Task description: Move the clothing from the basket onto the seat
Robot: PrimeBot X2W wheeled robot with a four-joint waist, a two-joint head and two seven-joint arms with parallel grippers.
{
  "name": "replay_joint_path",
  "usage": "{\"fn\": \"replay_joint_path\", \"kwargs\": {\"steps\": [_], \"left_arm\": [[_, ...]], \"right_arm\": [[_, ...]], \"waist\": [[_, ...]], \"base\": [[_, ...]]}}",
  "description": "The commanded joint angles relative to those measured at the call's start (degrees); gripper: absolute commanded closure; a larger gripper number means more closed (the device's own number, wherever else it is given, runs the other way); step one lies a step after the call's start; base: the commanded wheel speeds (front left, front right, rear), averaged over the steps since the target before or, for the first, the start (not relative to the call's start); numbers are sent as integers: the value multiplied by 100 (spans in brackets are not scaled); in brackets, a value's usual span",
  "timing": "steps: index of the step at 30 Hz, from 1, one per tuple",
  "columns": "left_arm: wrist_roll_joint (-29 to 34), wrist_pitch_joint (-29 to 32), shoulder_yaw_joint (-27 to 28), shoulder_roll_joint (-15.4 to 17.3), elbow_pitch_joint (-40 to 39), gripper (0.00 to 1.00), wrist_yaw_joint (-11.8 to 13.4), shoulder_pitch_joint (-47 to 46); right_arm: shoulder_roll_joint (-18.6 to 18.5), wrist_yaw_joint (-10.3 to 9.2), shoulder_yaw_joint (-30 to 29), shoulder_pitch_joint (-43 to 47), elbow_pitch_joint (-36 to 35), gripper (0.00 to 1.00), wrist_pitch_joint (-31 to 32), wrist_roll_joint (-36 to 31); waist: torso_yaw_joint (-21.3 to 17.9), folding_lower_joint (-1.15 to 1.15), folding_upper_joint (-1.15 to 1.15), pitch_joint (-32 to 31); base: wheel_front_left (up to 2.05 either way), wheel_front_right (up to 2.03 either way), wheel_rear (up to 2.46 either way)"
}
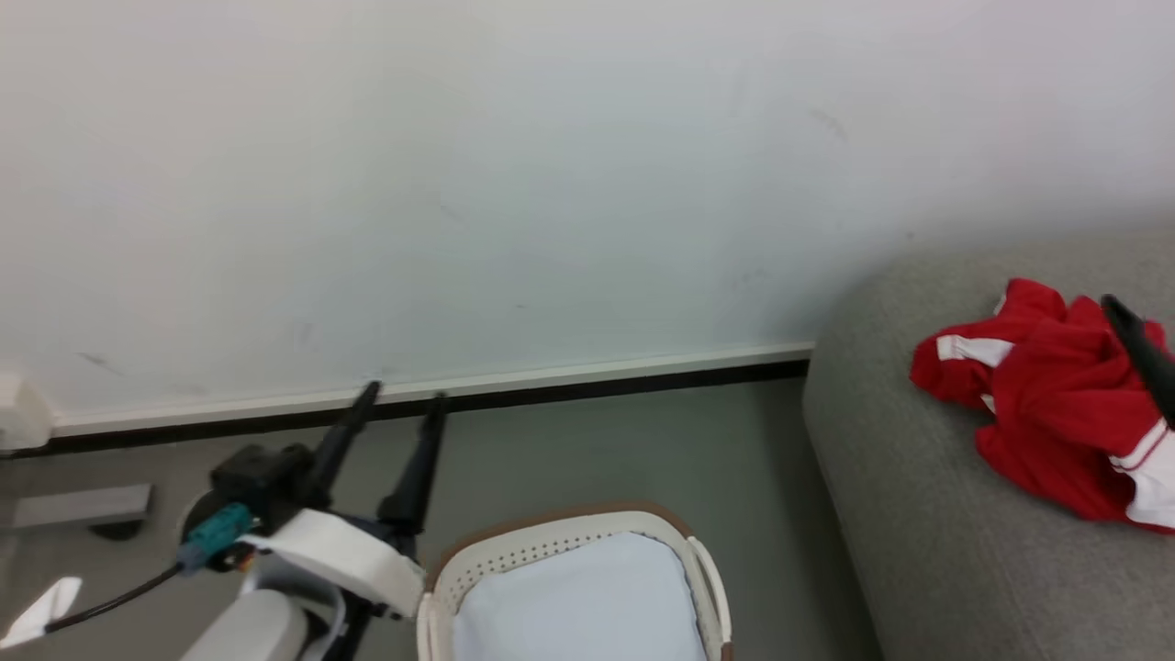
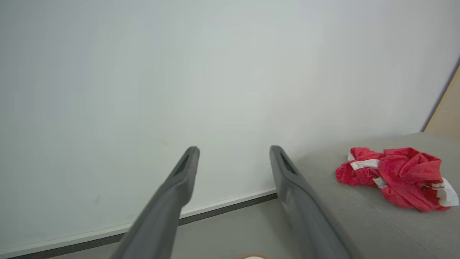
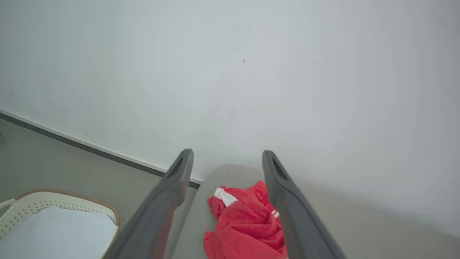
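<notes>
The clothing [image 1: 1046,413], a crumpled red heap with white panels, lies on the grey seat [image 1: 918,532] at the right. A dark finger [image 1: 1143,353] of my right gripper hangs over that heap. In the right wrist view my right gripper [image 3: 228,153] is open, its fingers apart above the clothing [image 3: 248,219] on the seat [image 3: 359,223]. The white perforated basket [image 1: 560,534] stands on the floor at the bottom centre, its pale lining [image 1: 578,597] showing. My left gripper [image 1: 402,397] is open just left of the basket, pointing at the wall. The left wrist view shows the left gripper [image 2: 234,149] open and the clothing [image 2: 395,176] off to the right.
A white wall with a pale skirting board [image 1: 551,376] over a dark strip runs behind everything. Grey floor [image 1: 597,450] lies between the basket and the wall. A flat grey piece [image 1: 83,505] sits on the floor at far left. The seat's rounded corner [image 1: 844,312] stands close to the basket.
</notes>
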Motion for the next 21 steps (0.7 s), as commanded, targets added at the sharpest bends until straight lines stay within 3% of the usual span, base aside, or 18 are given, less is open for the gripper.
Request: {"fn": "replay_joint_path", "kwargs": {"steps": [1, 6, 7, 8, 12, 14, 21], "left_arm": [[55, -2, 149, 63, -39, 0, 95, 162], [74, -2, 731, 70, -190, 0, 320, 640], [74, -2, 731, 70, -190, 0, 320, 640], [75, -2, 997, 10, -271, 0, 392, 855], [241, -2, 1370, -113, -351, 0, 433, 1336], [279, -3, 1488, -157, -359, 0, 432, 1437], [731, -3, 2217, -740, -511, 0, 152, 2040]], "right_arm": [[224, -15, -88, 208, -58, 0, -178, -31], [986, -15, -265, 599, -12, 0, -781, -144], [986, -15, -265, 599, -12, 0, -781, -144], [1270, -14, -330, 811, 92, 0, -1002, -247], [1766, -14, -438, 1246, 392, 0, -1472, -551], [1863, -14, -473, 1342, 473, 0, -1629, -676], [2743, -14, -617, 2084, 1059, 0, -2758, -1197]], "waist": [[177, 2, 0, -111], [378, 2, 0, -205], [378, 2, 0, -205], [450, 2, 0, -239], [519, 2, 0, -278], [528, 2, 0, -278], [633, 2, 0, -299]], "base": [[0, 0, 0], [0, 0, 0], [0, 0, 0], [0, 0, 0], [0, 0, 0], [0, 0, 0], [0, 0, 0]]}}
